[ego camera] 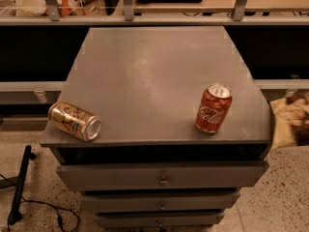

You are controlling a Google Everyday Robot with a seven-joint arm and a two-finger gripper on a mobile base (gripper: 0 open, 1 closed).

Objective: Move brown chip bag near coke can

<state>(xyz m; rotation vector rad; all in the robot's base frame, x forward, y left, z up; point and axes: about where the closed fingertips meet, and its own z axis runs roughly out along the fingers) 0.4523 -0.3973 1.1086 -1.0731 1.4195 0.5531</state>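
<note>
Off the worktop's (pixel 145 71) right edge, the brown chip bag (pixel 291 122) is seen, near the upright coke can (pixel 213 108) but apart. A gold-tan can (pixel 75 121) is laid sideways front-left. No gripper is caught in frame, so the jaws can't be told.

You have a single view. It looks down from above and in front of the grey surface (pixel 159 81), facing the drawers (pixel 161 178) and the shelf (pixel 270 4) beyond, fairly near; the surface fills most of it. The gripper is out of frame.
</note>
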